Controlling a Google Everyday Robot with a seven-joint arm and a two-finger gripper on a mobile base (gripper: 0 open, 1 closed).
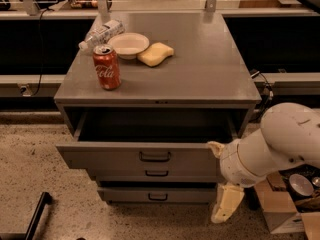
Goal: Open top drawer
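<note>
The top drawer [110, 156] of the grey metal cabinet [210, 74] is seen pulled well out, its deep tray exposed under the cabinet top and its dark bar handle [155, 157] left free. The gripper [222, 176] is held at the right end of the drawer front, low beside the cabinet; its two cream fingers [227, 204] are spread wide apart, one close by the drawer front's right end, the other pointed down toward the floor, and nothing is clamped between them. The task is judged to be essentially done, so the risk lies mainly in the withdrawal. If the arm is swung leftward, the drawer front could be struck by the upper finger and pushed back in. If the arm is drawn back to the right or lowered, the cardboard box [280, 204] on the floor could be clipped. A jolt to the cabinet could also topple the Coca-Cola can [106, 67], which stands upright near the front left of the top, in front of the bowl [128, 45], the yellow sponge [155, 54] and the lying plastic bottle [101, 33].
</note>
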